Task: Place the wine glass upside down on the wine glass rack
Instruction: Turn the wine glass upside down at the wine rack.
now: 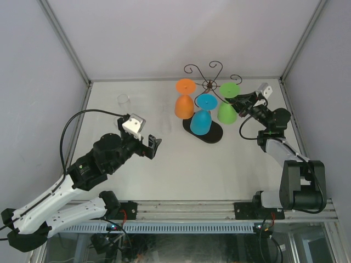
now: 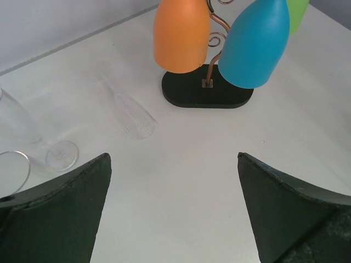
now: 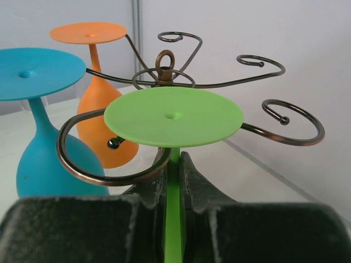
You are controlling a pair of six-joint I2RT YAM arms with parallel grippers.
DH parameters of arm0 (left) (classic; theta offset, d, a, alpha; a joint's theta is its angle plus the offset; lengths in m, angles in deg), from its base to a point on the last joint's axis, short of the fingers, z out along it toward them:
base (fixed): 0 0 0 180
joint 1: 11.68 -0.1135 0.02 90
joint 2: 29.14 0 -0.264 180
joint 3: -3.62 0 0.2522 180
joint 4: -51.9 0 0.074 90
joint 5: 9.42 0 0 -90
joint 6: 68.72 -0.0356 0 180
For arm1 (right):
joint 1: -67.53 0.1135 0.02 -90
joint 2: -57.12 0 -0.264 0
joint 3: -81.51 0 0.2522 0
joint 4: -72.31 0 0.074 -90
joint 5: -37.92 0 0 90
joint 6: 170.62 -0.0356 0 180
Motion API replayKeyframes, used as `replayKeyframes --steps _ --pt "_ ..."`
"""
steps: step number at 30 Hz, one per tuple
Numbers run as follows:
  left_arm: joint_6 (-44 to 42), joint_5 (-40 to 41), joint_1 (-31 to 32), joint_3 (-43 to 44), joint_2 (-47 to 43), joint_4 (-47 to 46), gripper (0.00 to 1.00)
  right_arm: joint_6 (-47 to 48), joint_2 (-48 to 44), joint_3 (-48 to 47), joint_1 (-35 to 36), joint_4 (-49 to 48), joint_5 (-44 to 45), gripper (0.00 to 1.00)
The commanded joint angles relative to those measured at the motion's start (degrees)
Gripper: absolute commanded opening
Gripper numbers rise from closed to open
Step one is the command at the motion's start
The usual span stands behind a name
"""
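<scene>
Two hang already (orange glass (image 1: 184, 106), blue glass (image 1: 202, 121)) on the wine glass rack (image 3: 164, 60), while the right gripper (image 3: 174, 164) clamps the green wine glass (image 3: 173, 116) by its stem, foot just above, unreleased, and the left gripper (image 2: 174, 164) gapes.

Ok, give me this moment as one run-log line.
right gripper shut on green wine glass, inverted, at wine glass rack scroll | left gripper open, apart | orange glass, blue glass hung

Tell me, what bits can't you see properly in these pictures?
- Right wrist view: the green wine glass has its bowl hidden behind the right hand, which grips its stem.
- Left wrist view: that same glass is cut off by the top edge, and a clear glass by the left edge.
- Top view: the clear glasses are too faint against the white table to count.
</scene>
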Motion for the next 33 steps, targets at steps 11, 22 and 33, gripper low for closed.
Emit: replayKeyframes --steps 11,22,33 --pt "-0.8 0.3 -0.4 -0.9 0.1 -1.0 1.0 -2.5 -3.6 -0.9 0.0 -2.4 -7.2 0.0" --pt "-0.8 0.2 -0.5 -0.9 0.2 -0.9 1.0 -3.7 -5.9 2.8 -1.3 -2.9 -6.4 0.0" --pt "-0.7 0.1 -0.4 -0.9 0.6 -0.9 1.0 -13.6 -2.9 7.6 0.5 -17.8 1.6 0.0"
